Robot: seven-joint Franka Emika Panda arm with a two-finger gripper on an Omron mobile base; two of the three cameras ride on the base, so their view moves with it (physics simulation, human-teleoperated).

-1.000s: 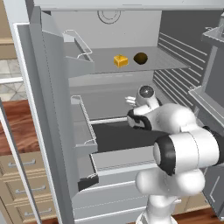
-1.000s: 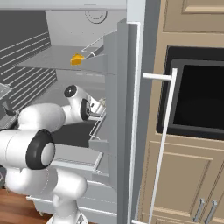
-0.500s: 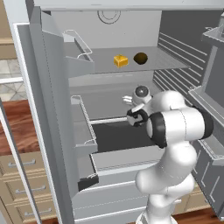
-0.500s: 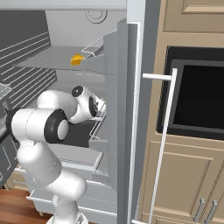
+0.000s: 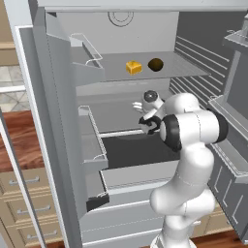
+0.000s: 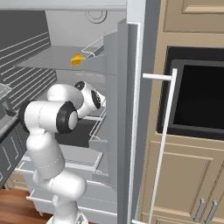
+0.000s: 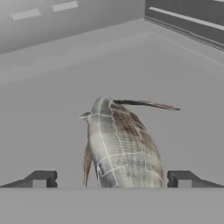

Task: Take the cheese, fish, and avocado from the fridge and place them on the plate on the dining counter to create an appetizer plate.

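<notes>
On the grey middle shelf (image 7: 183, 87) of the fridge (image 5: 63, 121), right in front of the hand camera: the fish (image 7: 120, 144), grey-brown and scaled, flat on the shelf floor, with a thin fin sticking out to one side. Lies between the two tips of the gripper (image 7: 111, 179), spread as wide as possible and holding nothing; cannot tell whether touching the fish or only just beside it. Looks like the step of closing on the fish. Risk first from the shape: rounded, tapered, probably slippery, so may squirt forward out of the jaws if squeezed near the narrow end. May also slide along the smooth shelf toward the back wall if pushed by one finger before the other. Risk too from the thin fin, easy to pinch alone instead of the body. Further out, on the upper shelf (image 5: 184, 72): the cheese (image 5: 133, 67) and the avocado (image 5: 155, 64), near each other, well apart from the gripper. Could knock the underside of that shelf if lifting too steeply, or the door bins (image 5: 94, 145) if pulling out sideways.
</notes>
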